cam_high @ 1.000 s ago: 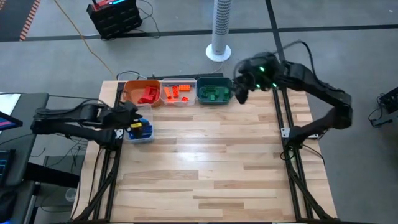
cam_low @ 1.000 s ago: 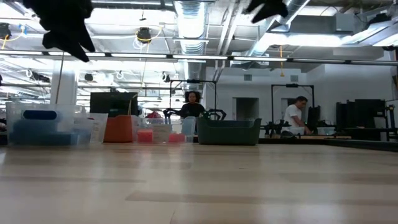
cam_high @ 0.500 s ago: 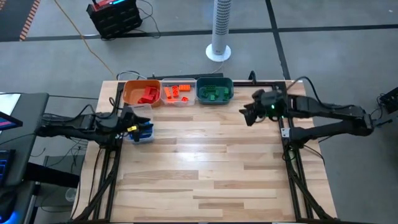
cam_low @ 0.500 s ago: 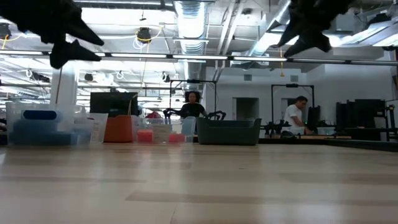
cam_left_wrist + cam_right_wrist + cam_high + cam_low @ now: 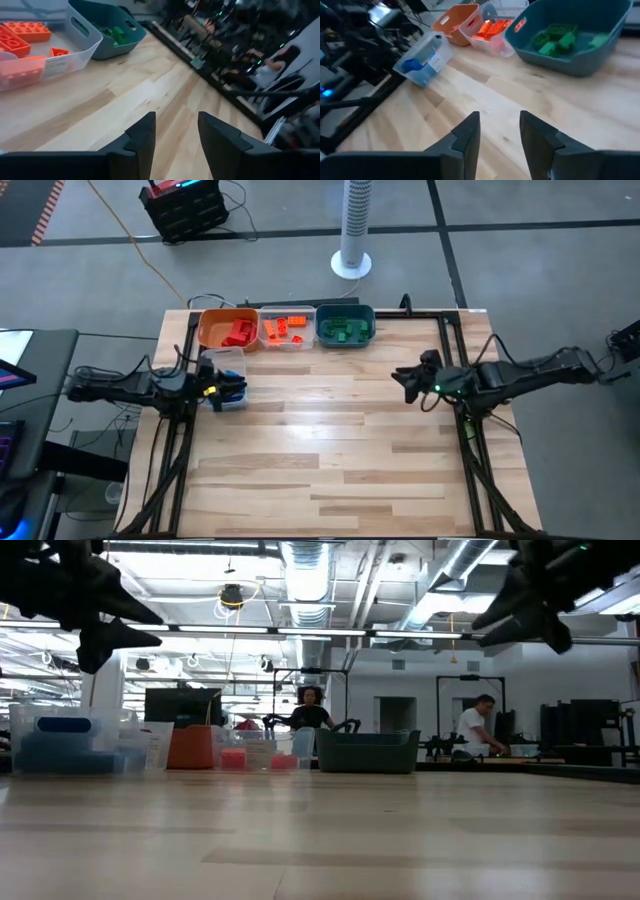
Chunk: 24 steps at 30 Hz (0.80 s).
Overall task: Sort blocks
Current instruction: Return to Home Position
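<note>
- Plainly, the blocks (image 5: 555,40) all lie in bins. Red ones are in the orange bin (image 5: 212,330), orange ones in the far clear bin (image 5: 308,340) just right of it, and green ones in the teal bin (image 5: 346,343) at the right end.
- These three bins stand side by side in a row along the far edge of the worktop (image 5: 330,450), toward its left.
- Blue blocks lie in the near clear bin (image 5: 225,360), which stands alone at the left edge, nearer than the row.
- No loose block shows on the bare boards, so the sorting looks finished, as far as I can judge.
- The left gripper (image 5: 176,120) hangs at the left side of the near clear bin and is raised above it in the low view. Its fingers stand apart with nothing between them.
- The right gripper (image 5: 500,117) hangs over the right part of the worktop, near and right of the teal bin and well apart from it. Its fingers are likewise parted and empty.
- The relation that matters is that the blocks lie far and left of the right gripper, and just right of the left one.
- The row's long axis runs left to right.
- The left arm is much the nearer to a bin, so pulling back probably calls for going leftward, away from that bin's wall. The right arm has free space around it.
</note>
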Each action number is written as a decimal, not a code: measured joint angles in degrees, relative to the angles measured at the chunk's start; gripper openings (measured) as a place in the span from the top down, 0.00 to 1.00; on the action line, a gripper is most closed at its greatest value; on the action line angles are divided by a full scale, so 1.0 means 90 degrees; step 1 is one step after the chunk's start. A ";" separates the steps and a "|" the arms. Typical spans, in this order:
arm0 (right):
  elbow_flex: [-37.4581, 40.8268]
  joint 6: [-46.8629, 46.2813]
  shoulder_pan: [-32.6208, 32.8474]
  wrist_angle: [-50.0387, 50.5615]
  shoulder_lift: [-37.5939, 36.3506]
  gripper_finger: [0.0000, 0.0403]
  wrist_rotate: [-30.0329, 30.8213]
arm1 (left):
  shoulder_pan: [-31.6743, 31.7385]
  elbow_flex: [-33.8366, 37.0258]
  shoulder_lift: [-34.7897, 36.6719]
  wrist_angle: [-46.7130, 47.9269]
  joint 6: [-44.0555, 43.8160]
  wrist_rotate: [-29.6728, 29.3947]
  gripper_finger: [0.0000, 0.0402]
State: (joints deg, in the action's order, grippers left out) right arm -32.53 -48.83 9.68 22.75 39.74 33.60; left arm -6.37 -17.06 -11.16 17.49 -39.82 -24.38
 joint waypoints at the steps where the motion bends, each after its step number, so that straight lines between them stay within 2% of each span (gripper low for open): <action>1: 0.0146 -0.0147 0.0111 -0.0069 -0.0113 0.64 0.0070 | 0.0000 0.0093 0.0104 -0.0094 -0.0023 -0.0004 0.66; 11: 0.1089 -0.1178 0.1093 -0.0172 -0.1077 0.75 0.1012 | 0.0000 0.0864 0.1232 -0.0232 -0.0395 -0.0017 0.76; 18: 0.1738 -0.1527 0.1616 -0.0300 -0.1835 0.82 0.1329 | 0.0002 0.1170 0.1232 -0.0798 -0.0326 -0.0002 0.90; 21: 0.2175 -0.1894 0.1883 -0.0440 -0.2233 0.86 0.1327 | 0.0002 0.1475 0.1216 -0.1747 -0.0322 0.0392 0.97; 24: 0.2711 -0.1981 0.2113 -0.1082 -0.2655 0.91 0.1329 | 0.0002 0.1824 0.1210 -0.2434 -0.0397 0.1006 0.99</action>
State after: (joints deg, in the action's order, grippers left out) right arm -8.13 -66.66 28.70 13.01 15.84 45.56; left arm -6.35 -0.64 -0.27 -4.41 -43.39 -15.33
